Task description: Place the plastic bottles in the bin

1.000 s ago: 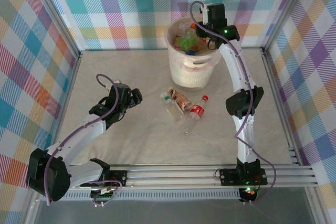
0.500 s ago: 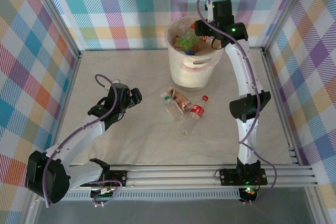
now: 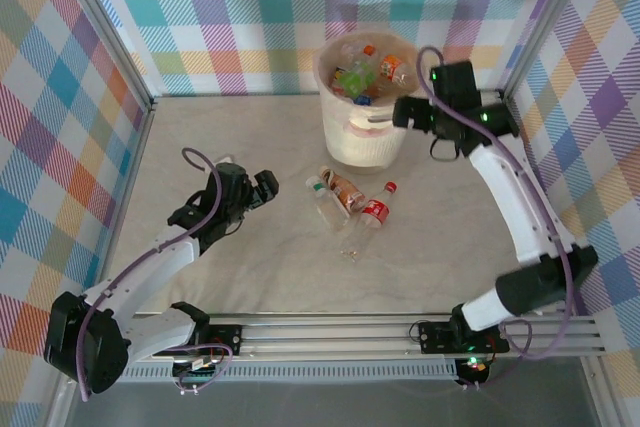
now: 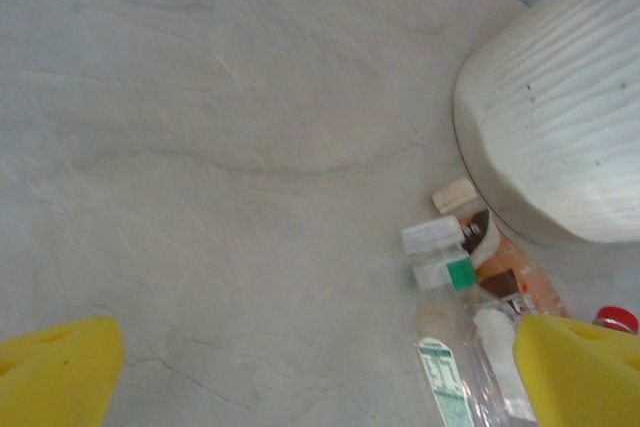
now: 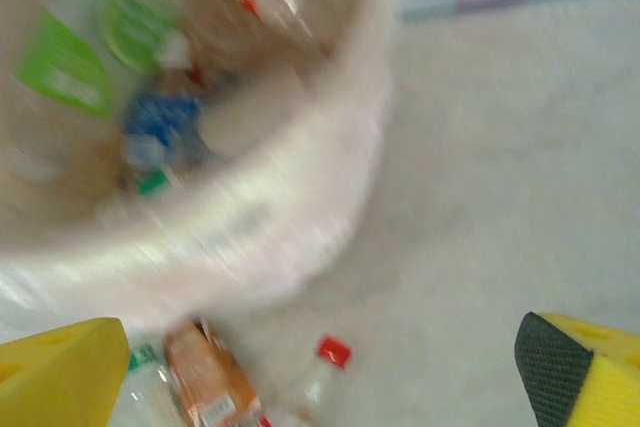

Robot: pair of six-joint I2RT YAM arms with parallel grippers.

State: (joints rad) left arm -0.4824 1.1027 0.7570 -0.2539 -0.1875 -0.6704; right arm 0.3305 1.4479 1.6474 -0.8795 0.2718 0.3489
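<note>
The cream-white bin stands at the back of the table and holds several bottles with green, blue and orange labels. Three more bottles lie together in front of it: a clear one with a green cap, a brown-labelled one and a red-capped one. My right gripper hangs open and empty beside the bin's right wall; its wrist view is blurred by motion. My left gripper is open and empty, low over the table to the left of the loose bottles, with the green-capped bottle ahead of it to the right.
The red-capped bottle's faint clear end lies at the bottom of the cluster. Metal frame posts and checked cloth walls close in the table on three sides. Bare marbled tabletop spreads left of the bin and right of the bottles.
My right arm has swung from above the bin's mouth out to the right beside the bin. An orange-labelled bottle now shows in the bin. The left gripper edged slightly right.
</note>
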